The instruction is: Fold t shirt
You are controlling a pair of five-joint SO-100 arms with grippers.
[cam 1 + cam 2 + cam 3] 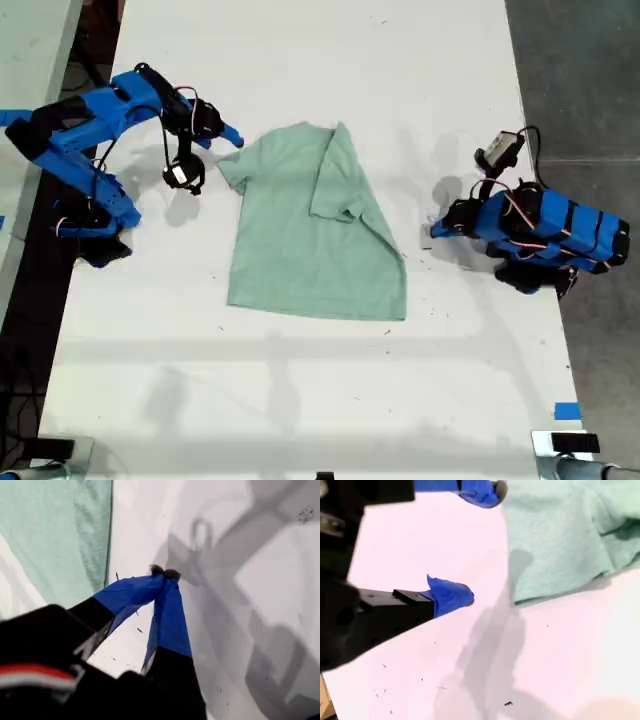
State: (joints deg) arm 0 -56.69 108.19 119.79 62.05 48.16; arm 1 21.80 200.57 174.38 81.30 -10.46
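The pale mint-green t shirt (310, 240) lies spread on the white table, with the sleeve and side toward the exterior view's right folded in over its body. My second gripper (230, 138) (472, 544) is open on the arm at the exterior view's left. It hovers just off the shirt's sleeve (560, 535), holding nothing. My first gripper (438, 228) (164, 572) is shut and empty, on the folded-down arm at the exterior view's right. It sits low over bare table, apart from the shirt's edge (50, 530).
The white table (300, 400) runs well past the shirt toward the exterior view's bottom. Blue tape (566, 411) marks its edge at the exterior view's lower right. Dark floor lies beyond that edge, and arm shadows fall on the tabletop.
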